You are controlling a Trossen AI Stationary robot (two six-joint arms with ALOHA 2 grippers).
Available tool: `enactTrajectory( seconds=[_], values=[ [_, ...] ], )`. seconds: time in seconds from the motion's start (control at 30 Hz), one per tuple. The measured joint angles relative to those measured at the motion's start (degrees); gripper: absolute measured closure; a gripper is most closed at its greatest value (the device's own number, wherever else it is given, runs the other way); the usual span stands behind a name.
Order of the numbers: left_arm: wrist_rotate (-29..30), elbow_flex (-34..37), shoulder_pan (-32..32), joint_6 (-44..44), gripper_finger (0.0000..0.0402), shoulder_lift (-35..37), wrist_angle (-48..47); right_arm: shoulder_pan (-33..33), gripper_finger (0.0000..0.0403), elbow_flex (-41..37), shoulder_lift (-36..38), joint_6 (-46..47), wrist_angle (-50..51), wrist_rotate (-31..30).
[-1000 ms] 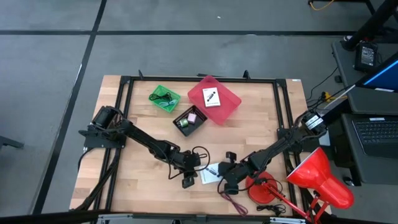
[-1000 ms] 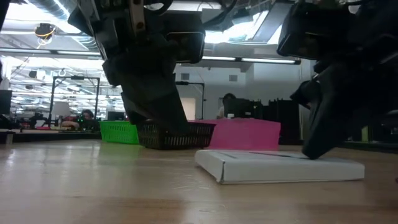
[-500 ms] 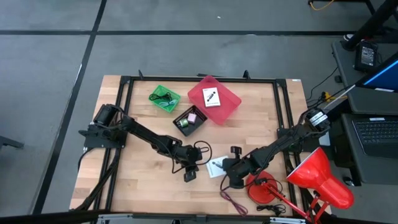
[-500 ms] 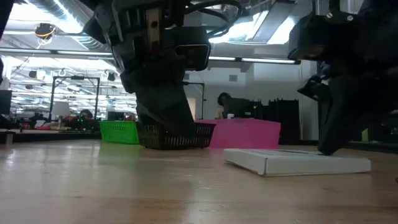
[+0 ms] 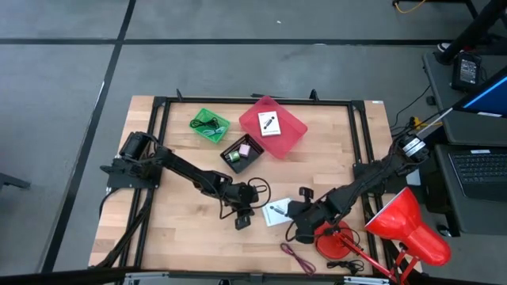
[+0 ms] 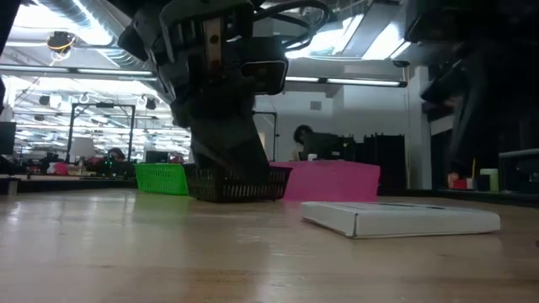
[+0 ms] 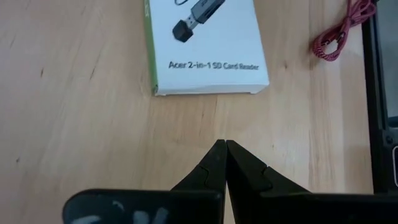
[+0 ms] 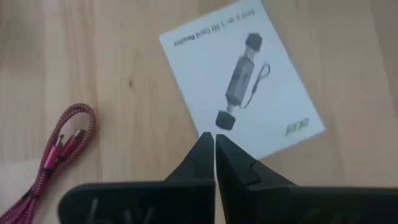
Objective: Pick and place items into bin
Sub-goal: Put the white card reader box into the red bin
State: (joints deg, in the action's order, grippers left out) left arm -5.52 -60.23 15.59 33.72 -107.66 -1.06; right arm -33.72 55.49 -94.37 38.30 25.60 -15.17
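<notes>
A flat white card-reader box (image 5: 277,212) lies flat on the wood near the table's near edge, also seen in the left wrist view (image 7: 202,43), the right wrist view (image 8: 242,81) and the low view (image 6: 404,219). A thin maroon cord (image 5: 297,257) lies coiled nearer the near edge (image 8: 59,149). My left gripper (image 5: 242,219) is shut, low over the table just left of the box (image 7: 222,144). My right gripper (image 5: 291,218) is shut, its tips (image 8: 214,135) above the box's right edge. A second white card (image 5: 268,123) lies in the red bin.
Three bins stand toward the far side: green (image 5: 210,125), black (image 5: 242,153) holding a pink cube, red (image 5: 277,131). A red desk lamp (image 5: 404,229) and its base (image 5: 333,241) sit right of my right gripper. A black frame (image 5: 158,150) borders the table.
The white box slid along the table toward the right and turned a little while my right gripper's fingers were down on it. My right gripper then rose clear of the box. My left gripper moved a short way right and toward the far edge, following the box.
</notes>
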Motion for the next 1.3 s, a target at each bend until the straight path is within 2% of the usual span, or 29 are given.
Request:
enactTrajectory(
  seconds=[0.3, 0.8, 1.1, 1.3],
  values=[
    [0.98, 0.0, 0.0, -0.01, 0.0397, 0.0, 0.99, -1.81, 0.0403, 0.05, -2.17, 6.58, 2.01, 0.23],
    [0.98, 0.0, 0.04, 1.03, 0.0396, 0.0, 1.03, -1.79, 0.0403, -0.83, -4.0, 7.99, 2.21, -0.38],
    [1.06, 0.0, 0.04, 1.04, 0.0399, 0.0, 1.07, -1.79, 0.0403, -3.33, -3.97, 8.13, -1.19, -1.69],
    [3.46, 0.0, 0.03, 2.71, 0.0392, 0.0, 1.07, -1.79, 0.0403, -3.31, -4.77, 8.03, -0.96, -2.13]
  ],
)
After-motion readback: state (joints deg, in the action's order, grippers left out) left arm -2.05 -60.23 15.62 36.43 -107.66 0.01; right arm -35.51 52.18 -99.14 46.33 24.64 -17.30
